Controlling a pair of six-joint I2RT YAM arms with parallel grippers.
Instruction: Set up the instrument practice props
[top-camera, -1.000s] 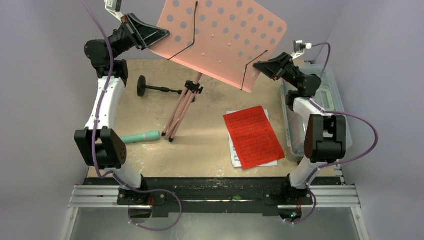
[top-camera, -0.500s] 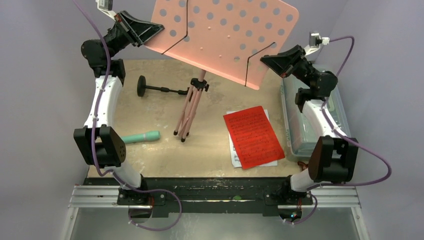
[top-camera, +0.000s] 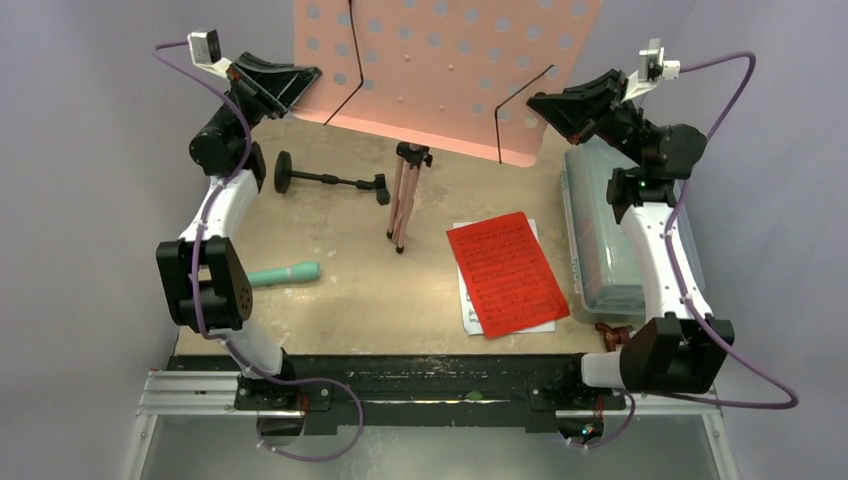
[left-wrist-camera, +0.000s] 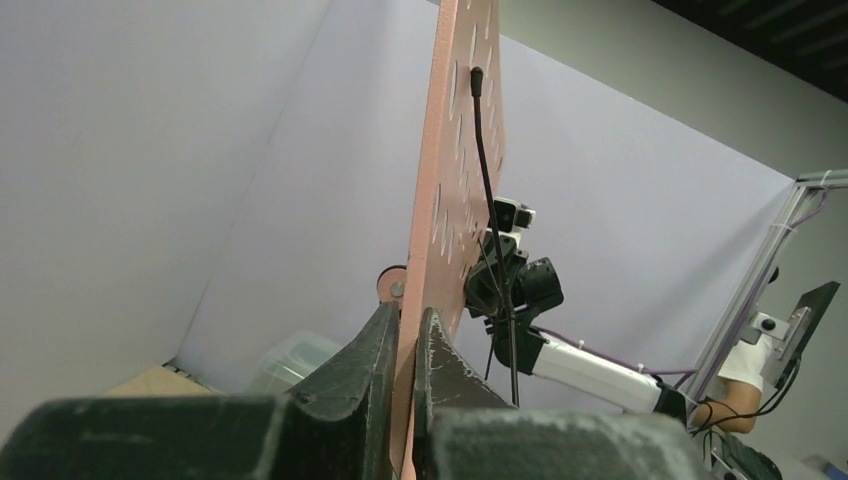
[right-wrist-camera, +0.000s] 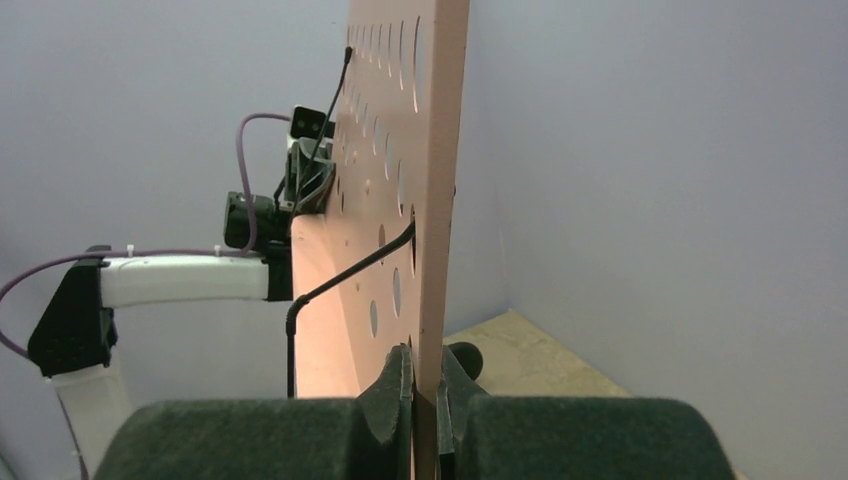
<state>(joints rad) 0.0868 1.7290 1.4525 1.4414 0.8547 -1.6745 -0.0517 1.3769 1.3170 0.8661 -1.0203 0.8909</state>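
Observation:
The pink perforated music stand (top-camera: 440, 70) is held upright above the table, its folded tripod legs (top-camera: 404, 205) hanging down. My left gripper (top-camera: 308, 78) is shut on the desk's left edge, seen edge-on in the left wrist view (left-wrist-camera: 440, 200). My right gripper (top-camera: 540, 102) is shut on the desk's right edge, also edge-on in the right wrist view (right-wrist-camera: 440, 180). Red and white sheet-music pages (top-camera: 505, 272) lie flat at right centre. The teal recorder-like tube (top-camera: 283, 273) lies at the left. The small black round-base stand (top-camera: 325, 180) lies on its side behind it.
A clear plastic lidded box (top-camera: 610, 235) sits along the table's right edge, under my right arm. The table (top-camera: 400, 310) is walled by pale purple panels at the back and sides.
The right gripper has raised the pink stand and tipped its desk from slanted to nearly upright. The tripod legs swung toward vertical and moved right. The right arm extended upward.

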